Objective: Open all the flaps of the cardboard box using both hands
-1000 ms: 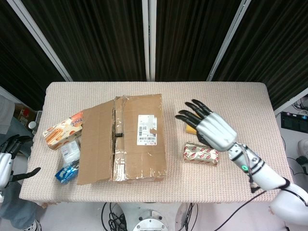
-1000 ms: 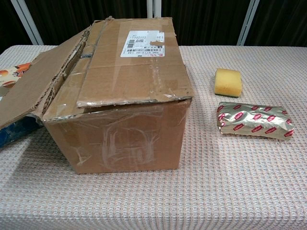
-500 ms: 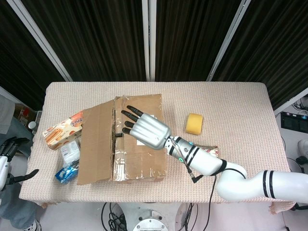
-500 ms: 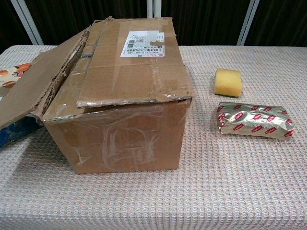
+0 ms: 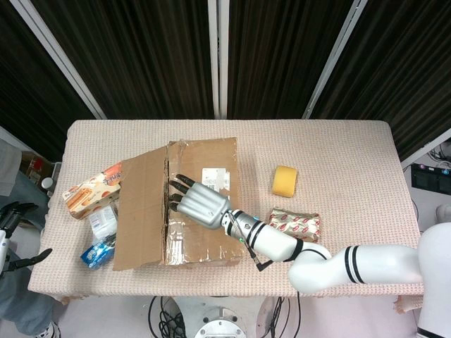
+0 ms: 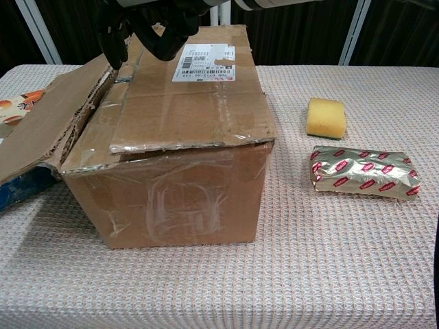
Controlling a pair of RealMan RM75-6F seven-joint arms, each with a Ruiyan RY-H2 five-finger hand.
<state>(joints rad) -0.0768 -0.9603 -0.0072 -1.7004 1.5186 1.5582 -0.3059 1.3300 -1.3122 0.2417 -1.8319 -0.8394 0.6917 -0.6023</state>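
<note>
Cardboard box [image 5: 190, 204] lies directly under the right hand [image 5: 197, 204], fingers curled.

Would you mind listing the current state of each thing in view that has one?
cardboard box: upright, partly opened.
left flap: folded out, sloping down.
right flap: lying closed on top.
right hand: partly closed, fingers curled above the box top.
left hand: open, off the table.
foil packet: sealed, lying flat.
</note>
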